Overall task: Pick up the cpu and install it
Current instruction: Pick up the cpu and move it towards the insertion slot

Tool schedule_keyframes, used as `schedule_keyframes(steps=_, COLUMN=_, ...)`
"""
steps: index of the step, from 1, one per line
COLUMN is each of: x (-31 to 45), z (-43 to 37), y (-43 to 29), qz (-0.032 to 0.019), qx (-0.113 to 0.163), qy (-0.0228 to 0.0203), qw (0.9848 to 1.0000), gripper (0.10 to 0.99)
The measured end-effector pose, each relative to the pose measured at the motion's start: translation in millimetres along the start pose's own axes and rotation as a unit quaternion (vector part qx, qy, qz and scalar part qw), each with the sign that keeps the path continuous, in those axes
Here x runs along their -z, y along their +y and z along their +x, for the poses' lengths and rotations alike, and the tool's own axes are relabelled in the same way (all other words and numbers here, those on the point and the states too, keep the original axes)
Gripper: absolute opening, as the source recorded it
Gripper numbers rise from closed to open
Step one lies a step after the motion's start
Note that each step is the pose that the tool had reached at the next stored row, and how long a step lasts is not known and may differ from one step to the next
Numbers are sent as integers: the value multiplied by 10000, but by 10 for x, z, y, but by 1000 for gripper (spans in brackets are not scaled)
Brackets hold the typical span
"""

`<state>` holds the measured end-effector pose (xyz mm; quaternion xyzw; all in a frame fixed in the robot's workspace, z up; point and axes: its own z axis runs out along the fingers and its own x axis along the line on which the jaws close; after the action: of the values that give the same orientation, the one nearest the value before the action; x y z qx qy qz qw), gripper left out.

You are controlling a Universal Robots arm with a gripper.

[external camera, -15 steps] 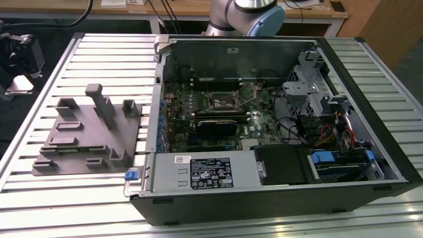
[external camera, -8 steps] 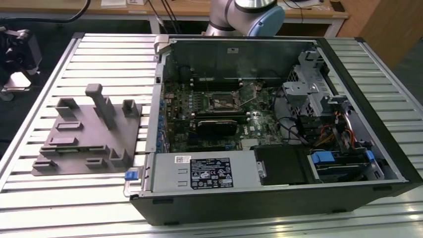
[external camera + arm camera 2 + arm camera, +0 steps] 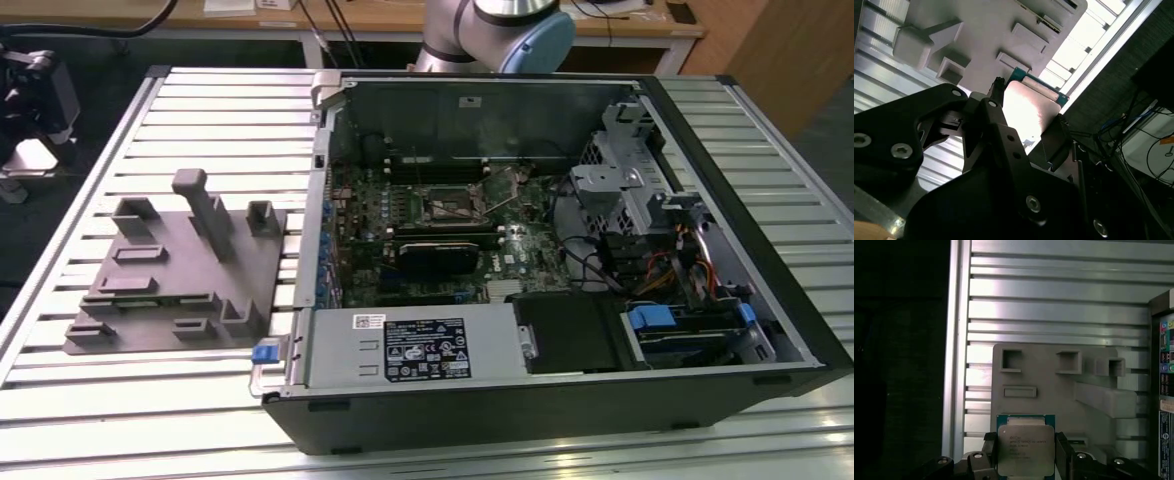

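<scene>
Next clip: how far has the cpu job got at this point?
Done: the cpu is off the grey fixture, which lies apart beyond it in the first wrist view. In hand: the gripper is shut on its edges. Left: the install; the socket in the open computer case looks unfilled.

cpu [image 3: 1025, 450]: silver-grey top, faint dark print, teal-green border; pincer [image 3: 1025, 456]: matte black; fixture [image 3: 174, 270]: plain grey; tabletop [image 3: 200, 120]: silver, ribbed in parallel slats; computer case [image 3: 534, 410]: black; motherboard [image 3: 360, 200]: green; tabs [image 3: 266, 351]: blue.
</scene>
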<state>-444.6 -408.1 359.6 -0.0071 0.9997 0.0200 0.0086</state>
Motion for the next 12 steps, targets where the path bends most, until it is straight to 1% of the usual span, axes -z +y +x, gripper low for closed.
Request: schedule_keyframes(steps=12, x=116, z=-2, y=5, qz=-1, qx=0, qy=0, qw=10000, gripper=545)
